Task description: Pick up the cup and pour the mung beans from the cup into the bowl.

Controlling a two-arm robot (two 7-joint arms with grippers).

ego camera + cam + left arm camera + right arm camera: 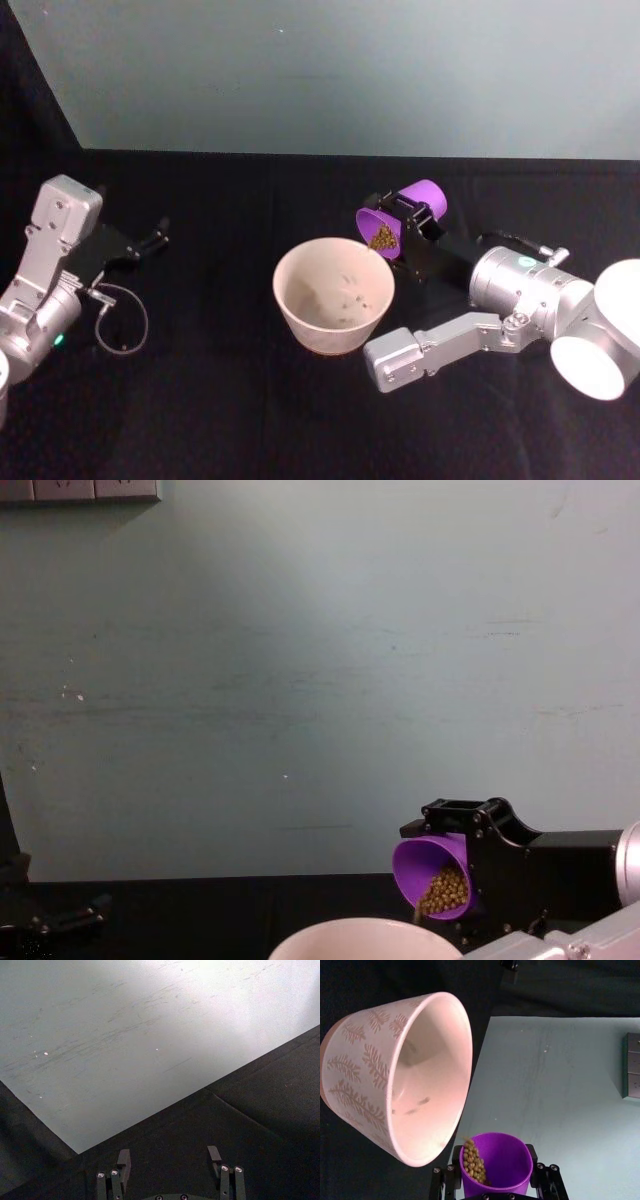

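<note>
Your right end effector clenched the purple cup tipped at the rim of the bowl, so mung beans risked spilling onto the desk; your left end effector idled released, well left of the bowl.

Purple cup tipped at the bowl, beans at the lip.
Cup is smooth, with no handle, clamped in the jaws of the right gripper. It lies almost on its side, off the worktop, mouth facing the bowl's right rim. Mung beans are heaped against its lower lip. Bowl is wide and pale pink inside, with sprig patterns on the outer wall. It stands upright with a few small dark grains inside.
</note>
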